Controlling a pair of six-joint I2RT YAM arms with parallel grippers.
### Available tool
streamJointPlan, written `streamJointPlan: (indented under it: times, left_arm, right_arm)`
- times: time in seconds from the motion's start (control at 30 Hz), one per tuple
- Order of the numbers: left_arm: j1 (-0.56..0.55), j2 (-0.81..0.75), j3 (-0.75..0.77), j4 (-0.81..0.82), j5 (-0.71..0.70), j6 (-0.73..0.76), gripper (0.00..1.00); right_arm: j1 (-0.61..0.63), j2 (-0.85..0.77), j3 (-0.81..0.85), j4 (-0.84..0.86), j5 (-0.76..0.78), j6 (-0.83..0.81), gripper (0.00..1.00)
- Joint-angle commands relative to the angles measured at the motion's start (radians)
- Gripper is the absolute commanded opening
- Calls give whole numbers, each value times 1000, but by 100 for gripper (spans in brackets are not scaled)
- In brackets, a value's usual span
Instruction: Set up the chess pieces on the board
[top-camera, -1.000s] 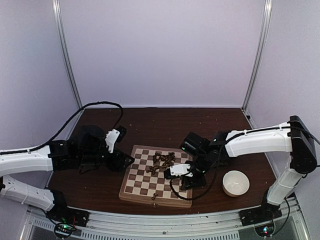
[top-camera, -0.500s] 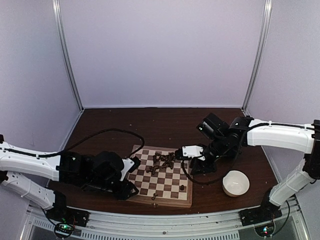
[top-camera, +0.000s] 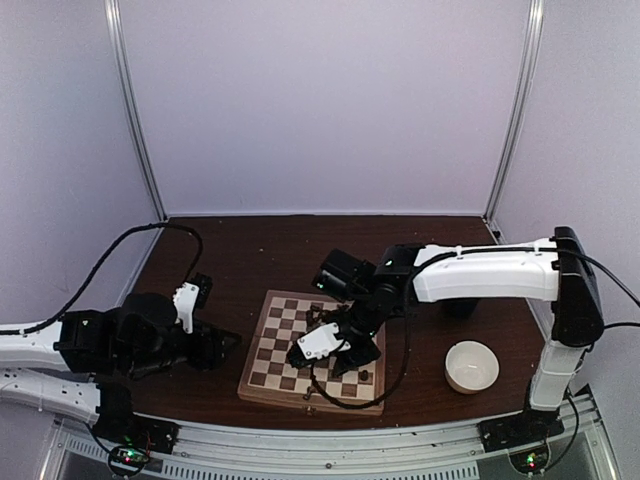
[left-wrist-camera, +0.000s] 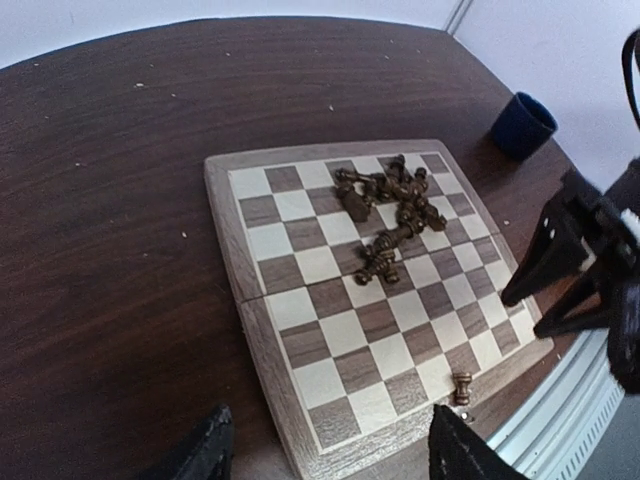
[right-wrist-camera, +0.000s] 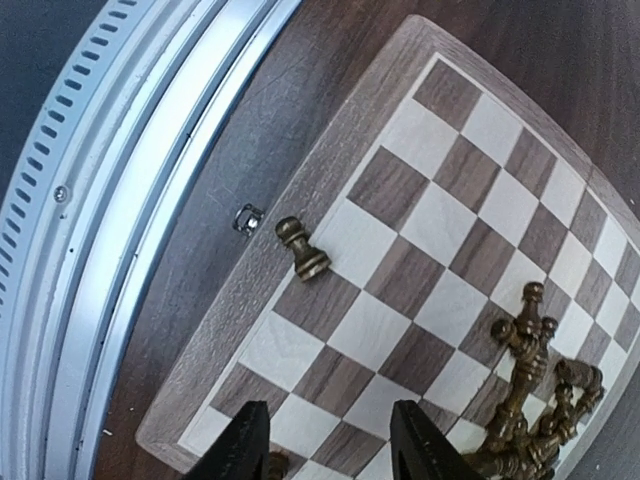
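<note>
The board (top-camera: 270, 372) lies in the middle of the table. A pile of dark chess pieces (top-camera: 326, 318) lies tumbled on its far half; the pile also shows in the left wrist view (left-wrist-camera: 398, 205) and the right wrist view (right-wrist-camera: 540, 405). A single piece (right-wrist-camera: 303, 248) stands at the near border by the clasp, also seen in the left wrist view (left-wrist-camera: 461, 385). Another piece (top-camera: 365, 376) stands near the front right corner. My right gripper (right-wrist-camera: 325, 450) is open and empty above the board's near squares. My left gripper (left-wrist-camera: 325, 460) is open and empty, off the board's left side.
A white bowl (top-camera: 471, 365) sits right of the board. A blue cup (left-wrist-camera: 522, 125) stands beyond the board's far right corner. The metal table rail (right-wrist-camera: 120, 200) runs along the near edge. The right arm (top-camera: 480, 278) reaches across over the board's right half.
The left arm has drawn back left, away from the board's front corner. The right gripper has swung from the board's right edge to over its near middle.
</note>
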Motion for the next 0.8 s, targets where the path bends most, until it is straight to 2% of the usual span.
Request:
streamJointPlan:
  times: [0.0, 0.13, 0.23, 0.47, 0.77]
  left_arm:
    - [79, -21, 18, -8, -20, 2, 67]
    - [230, 6, 34, -30, 123, -5, 65]
    - [300, 45, 47, -37, 206, -11, 63]
    - [329, 119, 86, -55, 241, 21, 63]
    - [348, 110, 68, -42, 251, 10, 64]
  right_arm:
    - [26, 95, 87, -32, 20, -62, 46]
    - [46, 173, 144, -37, 33, -90, 45]
    - [58, 214, 176, -59, 37, -113, 44]
    - [80, 253, 193, -89, 38, -147, 47]
    - [96, 291, 214, -82, 33, -133, 47]
